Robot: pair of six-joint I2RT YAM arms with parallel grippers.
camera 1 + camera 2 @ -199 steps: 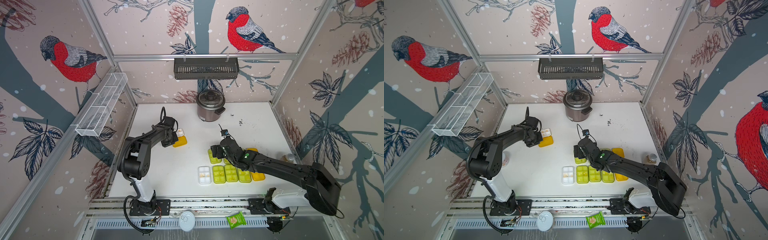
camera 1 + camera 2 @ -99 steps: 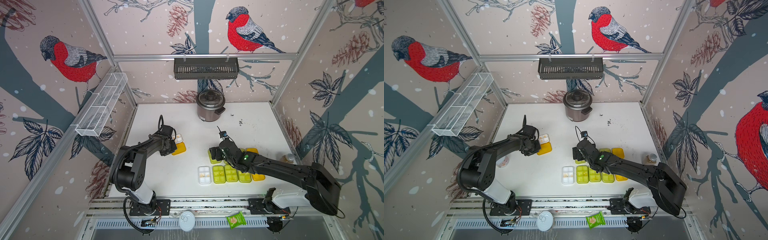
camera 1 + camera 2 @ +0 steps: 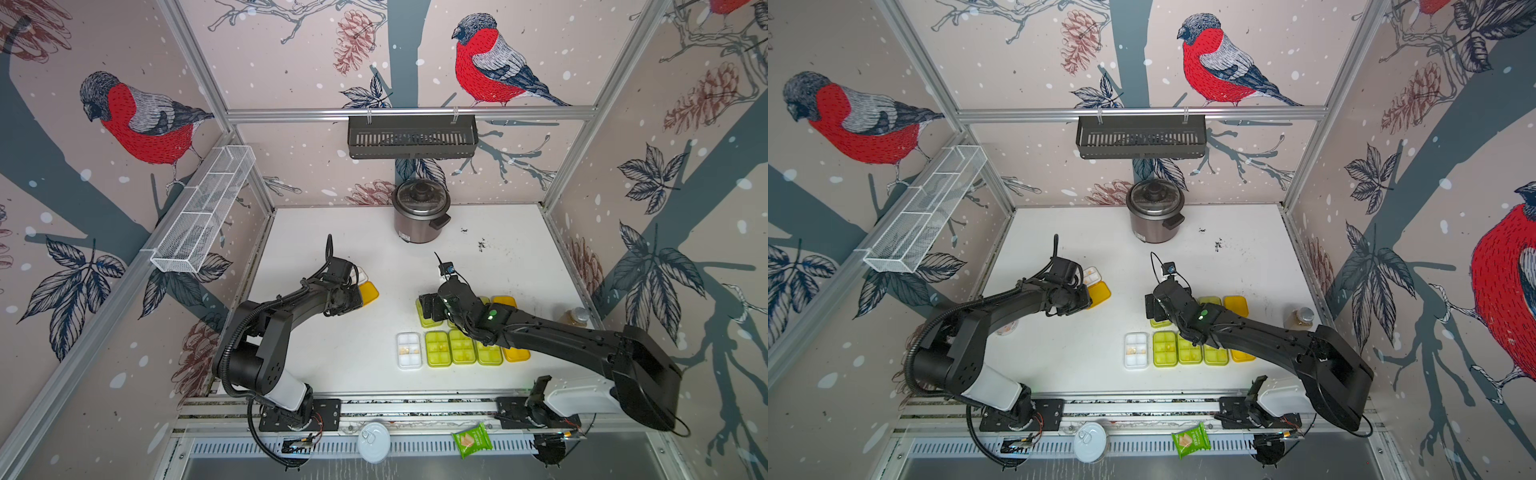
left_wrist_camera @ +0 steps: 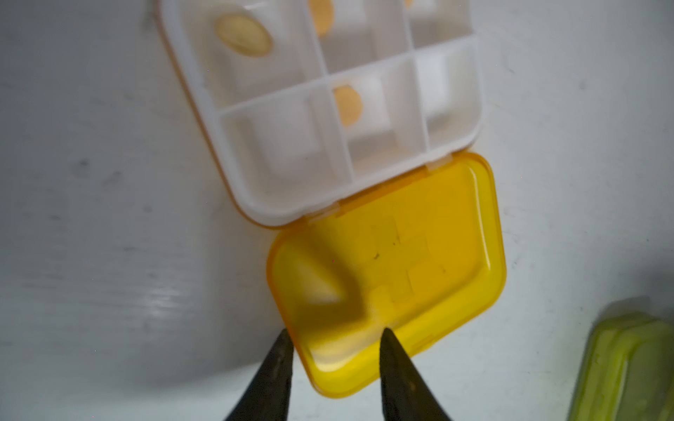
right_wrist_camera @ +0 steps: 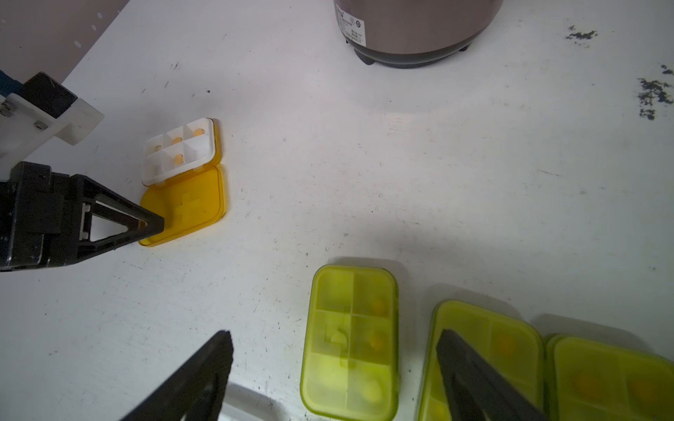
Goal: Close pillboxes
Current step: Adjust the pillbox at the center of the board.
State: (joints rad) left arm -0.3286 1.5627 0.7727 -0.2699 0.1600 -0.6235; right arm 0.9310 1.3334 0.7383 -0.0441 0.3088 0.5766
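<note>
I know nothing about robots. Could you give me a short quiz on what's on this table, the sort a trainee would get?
1. True or false: the orange-lidded pillbox at the left arm's fingers is shut.
2. What stands at the back of the table?
A. a kettle
B. a rice cooker
C. a toaster
3. How many compartments does that pillbox's white tray have?

Key: 1 false; 2 B; 3 six.
</note>
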